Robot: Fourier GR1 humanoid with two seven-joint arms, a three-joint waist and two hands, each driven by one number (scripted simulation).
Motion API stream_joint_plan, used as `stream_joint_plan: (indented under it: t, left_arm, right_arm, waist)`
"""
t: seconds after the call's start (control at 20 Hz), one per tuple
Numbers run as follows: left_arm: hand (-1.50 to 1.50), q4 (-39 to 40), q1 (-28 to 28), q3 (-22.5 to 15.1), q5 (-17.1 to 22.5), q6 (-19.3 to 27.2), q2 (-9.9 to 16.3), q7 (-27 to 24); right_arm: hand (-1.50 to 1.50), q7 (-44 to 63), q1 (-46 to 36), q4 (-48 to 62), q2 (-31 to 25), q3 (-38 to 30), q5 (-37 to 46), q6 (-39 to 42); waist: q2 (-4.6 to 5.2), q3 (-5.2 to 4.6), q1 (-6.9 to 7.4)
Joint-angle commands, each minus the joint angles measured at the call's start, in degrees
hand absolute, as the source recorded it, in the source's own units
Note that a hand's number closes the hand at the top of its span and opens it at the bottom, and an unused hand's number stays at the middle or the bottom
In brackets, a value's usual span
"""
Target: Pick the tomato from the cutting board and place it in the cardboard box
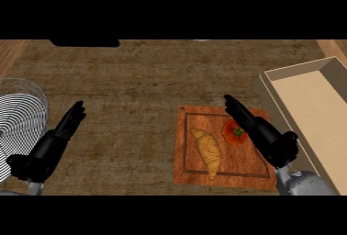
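The right hand (263, 133) lay with fingers straight and holding nothing, directly over the cutting board (224, 176), the tomato (234, 133) just at its left edge, partly hidden. The approach step appeared in hand; next, the fingers would need to curl round the tomato before carrying it rightward to the cardboard box (318, 105). The left hand (51, 144) rested open, well away.

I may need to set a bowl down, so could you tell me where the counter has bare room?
The widest bare patch lies between the left robot hand and the cutting board, running up to the far edge. The cardboard box floor is also bare. It is crowded on the board, where the croissant, tomato and right robot hand sit close together.
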Motion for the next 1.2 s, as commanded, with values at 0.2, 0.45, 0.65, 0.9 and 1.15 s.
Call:
stream_joint_plan:
  t: [0.2, 0.45, 0.65, 0.9, 1.15]
  left_arm:
    - [0.0, -2.9, -7.0, 1.6, -5.7, 1.9, 2.5, -1.4]
    - [0.0, -2.3, -9.7, -0.1, -6.5, 0.4, 0.9, -1.1]
    - [0.0, -3.0, -12.0, -0.5, -7.0, -0.6, 1.0, 0.3]
    - [0.0, -0.7, -12.3, -1.7, -8.8, -0.7, -1.3, -0.4]
    - [0.0, -0.8, -13.7, 1.2, -7.1, -2.3, 0.1, 2.4]
  right_arm:
    - [-1.5, -14.3, -11.9, -11.6, -7.2, -17.2, -9.2, 8.2]
    - [-1.5, -33.9, -9.2, 1.5, -18.7, -26.2, -2.1, 18.8]
    - [-1.5, -50.0, -10.1, 6.8, -21.5, -25.6, 9.6, 20.3]
    - [-1.5, -62.6, -11.3, 9.5, -22.9, -21.5, 23.6, 14.2]
    - [-1.5, -56.3, -9.9, 2.7, -28.8, -16.0, 33.3, 11.0]
  waist:
    - [-0.64, 0.91, -2.53]
    - [0.86, 0.83, -1.16]
    - [1.3, 0.88, 0.44]
    - [0.82, 0.64, 0.71]
    - [0.22, 0.5, -0.28]
